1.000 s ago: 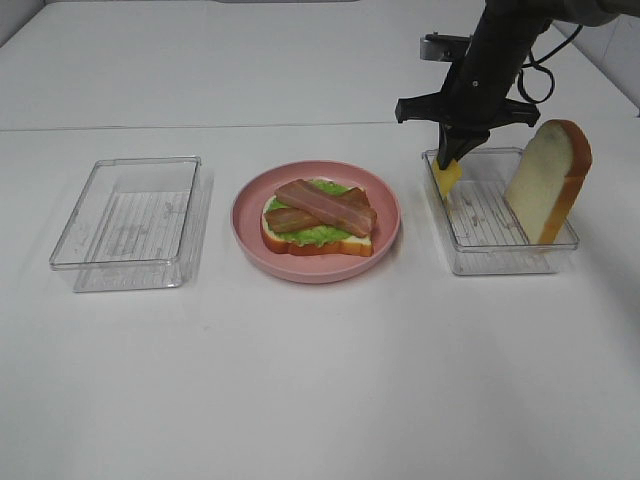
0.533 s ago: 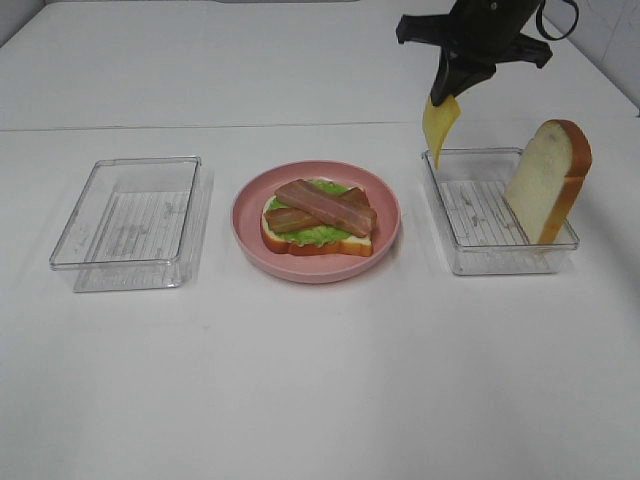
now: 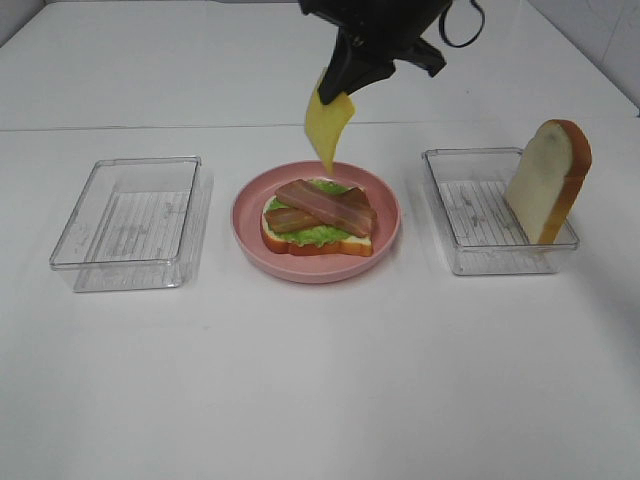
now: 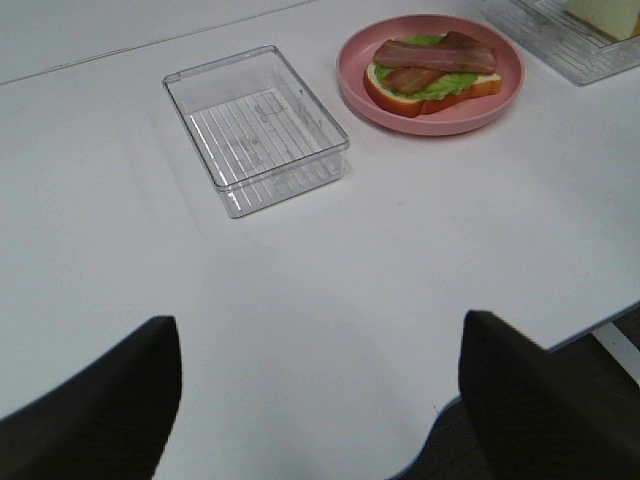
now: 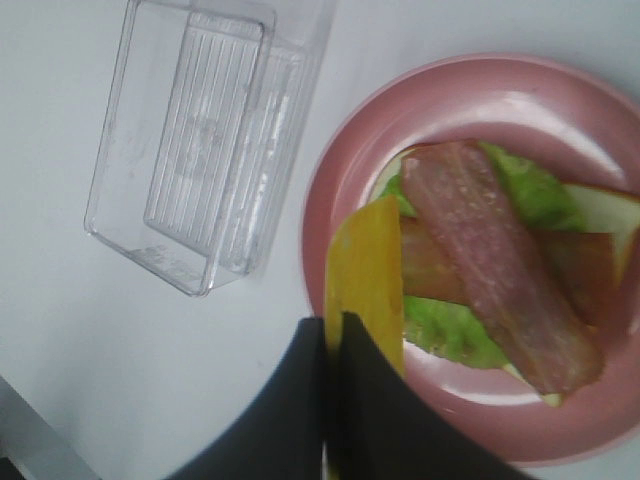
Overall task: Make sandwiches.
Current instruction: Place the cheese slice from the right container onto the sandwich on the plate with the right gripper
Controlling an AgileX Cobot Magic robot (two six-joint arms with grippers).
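An open sandwich lies on the pink plate: a bread slice with green lettuce and two brown bacon strips crossed on top. My right gripper is shut on a yellow cheese square that hangs above the middle of the plate's far edge. The right wrist view shows the cheese dangling over the sandwich. A second bread slice leans upright in the right clear tray. My left gripper's dark fingers frame the left wrist view, wide apart and empty, far from the plate.
An empty clear tray stands left of the plate; it also shows in the left wrist view and the right wrist view. The white table's front edge lies near the left gripper.
My right gripper lifted the cheese square out of the right tray and carried it left, to above the plate's far edge. The left arm has not moved.
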